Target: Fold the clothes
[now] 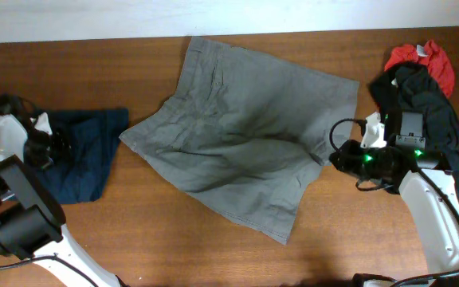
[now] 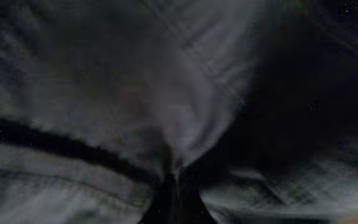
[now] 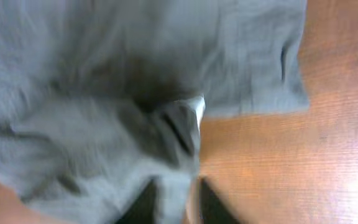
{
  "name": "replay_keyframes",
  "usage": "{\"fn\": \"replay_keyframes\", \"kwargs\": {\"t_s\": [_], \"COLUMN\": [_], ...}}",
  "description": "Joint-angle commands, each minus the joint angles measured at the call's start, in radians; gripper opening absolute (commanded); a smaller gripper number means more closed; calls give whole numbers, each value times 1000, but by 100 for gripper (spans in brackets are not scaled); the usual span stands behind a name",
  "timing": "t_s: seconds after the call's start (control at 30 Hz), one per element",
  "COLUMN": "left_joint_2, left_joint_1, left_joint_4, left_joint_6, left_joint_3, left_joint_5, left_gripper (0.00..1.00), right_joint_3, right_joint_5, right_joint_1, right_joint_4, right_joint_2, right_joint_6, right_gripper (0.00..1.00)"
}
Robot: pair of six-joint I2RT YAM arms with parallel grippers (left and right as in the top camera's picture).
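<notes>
The mid-grey shorts lie spread and wrinkled across the middle of the wooden table. My right gripper is at their right edge. In the right wrist view its fingers are closing on a raised fold of the grey shorts. My left gripper is far left, over a dark navy garment and away from the shorts. In the left wrist view its jaws pinch a bunched fold of dark cloth that fills the frame.
A black garment and a red one are piled at the back right, behind my right arm. Bare wood lies to the right of the shorts' edge. A pale wall edge runs along the table's far side.
</notes>
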Motion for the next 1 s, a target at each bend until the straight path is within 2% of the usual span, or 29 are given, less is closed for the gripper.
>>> {"fn": "replay_keyframes", "kwargs": {"t_s": [0.0,0.07,0.23,0.5,0.8,0.97], "left_joint_2": [-13,-23,-70,-195,-306,-328], "left_joint_1": [-35,-63,-162,-338,-475,-521], "left_joint_4": [-76,-146,-264,-297,-345,-393], "left_joint_6": [52,81,82,80,81,81], "left_joint_3": [135,211,342,366,366,366], "left_joint_5": [64,64,67,187,183,182], "left_gripper": [7,8,9,9,12,13], "right_joint_3": [5,5,5,54,249,440], "right_joint_5": [79,133,117,5,4,9], "right_joint_1": [-8,-8,-6,-7,-7,-7], "right_joint_4": [85,177,340,534,542,532], "right_joint_2": [6,24,158,448,737,906], "right_joint_6": [88,137,159,159,268,312], "right_gripper": [4,4,4,4,4,4]}}
